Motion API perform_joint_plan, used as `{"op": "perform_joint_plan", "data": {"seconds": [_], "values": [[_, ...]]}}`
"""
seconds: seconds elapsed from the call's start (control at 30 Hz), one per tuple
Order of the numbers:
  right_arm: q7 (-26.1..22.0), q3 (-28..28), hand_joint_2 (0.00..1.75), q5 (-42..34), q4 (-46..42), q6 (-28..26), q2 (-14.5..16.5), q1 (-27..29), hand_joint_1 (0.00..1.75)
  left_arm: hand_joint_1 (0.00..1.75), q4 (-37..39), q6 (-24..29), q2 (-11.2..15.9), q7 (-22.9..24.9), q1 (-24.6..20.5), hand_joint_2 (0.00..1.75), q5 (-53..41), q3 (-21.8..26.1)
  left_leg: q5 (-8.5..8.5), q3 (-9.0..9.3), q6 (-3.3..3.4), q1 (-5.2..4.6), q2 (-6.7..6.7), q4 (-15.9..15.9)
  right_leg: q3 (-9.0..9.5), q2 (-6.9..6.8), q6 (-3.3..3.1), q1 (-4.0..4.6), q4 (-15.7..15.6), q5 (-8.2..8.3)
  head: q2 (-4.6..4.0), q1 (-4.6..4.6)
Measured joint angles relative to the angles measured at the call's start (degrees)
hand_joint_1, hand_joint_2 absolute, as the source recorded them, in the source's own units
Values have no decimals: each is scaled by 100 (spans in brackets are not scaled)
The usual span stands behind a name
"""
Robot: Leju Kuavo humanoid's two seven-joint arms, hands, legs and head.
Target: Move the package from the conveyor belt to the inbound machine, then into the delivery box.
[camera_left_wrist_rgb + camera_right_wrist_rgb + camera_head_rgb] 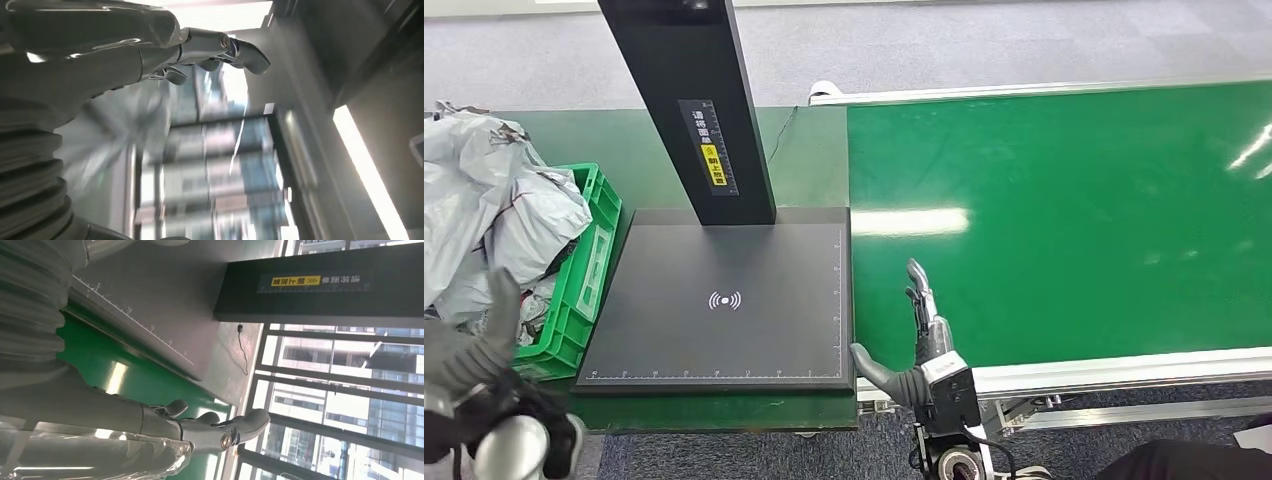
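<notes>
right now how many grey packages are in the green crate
At least 2: grey poly-bag packages heaped in the green crate, left of the scanner platform. The crumpled pile blurs the edges, and more may lie hidden underneath.

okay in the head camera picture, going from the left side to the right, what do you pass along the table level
Left hand → grey packages heaped in the green crate → black scanner platform of the inbound machine → right hand → green conveyor belt.
</notes>
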Motion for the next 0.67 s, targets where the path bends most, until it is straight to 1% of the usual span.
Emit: {"op": "perform_joint_plan", "data": {"seconds": [0.1, 0.17, 0.27, 0.37, 0.47, 0.67], "values": [[27, -83, 175, 14, -70, -2, 2, 67, 0, 0, -374, -808, -116, 2, 655, 175, 318, -693, -5, 0, 3, 0, 0, 0, 1, 0, 1, 0, -1, -1, 0, -1], [40, -138, 175, 46, -84, -8, 14, 87, 0, 0, -451, -1268, -219, 34, 940, 175, 413, -1024, -5, 0, 3, 0, -1, 0, 3, -1, 1, 0, -1, 0, 0, -1], [26, -224, 175, 143, -108, -161, 83, 96, 0, 0, -284, -1987, -402, 297, 1180, 175, 419, -1337, -4, 1, 3, 0, -3, 0, 7, -2, 1, 1, -1, 0, 0, -2], [6, -334, 175, 191, -186, -395, 189, 109, 0, 0, 122, -2600, -586, 638, 1287, 175, 108, -1454, -3, 3, 3, 2, -3, -1, 9, -1, -1, 2, 0, 1, 1, -2], [-23, -410, 175, 88, -236, -392, 252, 132, 0, 0, 432, -2851, -732, 790, 1342, 175, -229, -1508, -3, 4, 3, 5, -3, -1, 9, -1, -2, 2, 0, 2, 0, -2], [-219, -461, 175, -216, -227, -176, 286, 149, 0, 0, 717, -2945, -915, 877, 1440, 175, -395, -1526, -3, 3, 3, 7, -5, -1, 7, -2, -1, 2, 0, 1, 0, -1]]}}
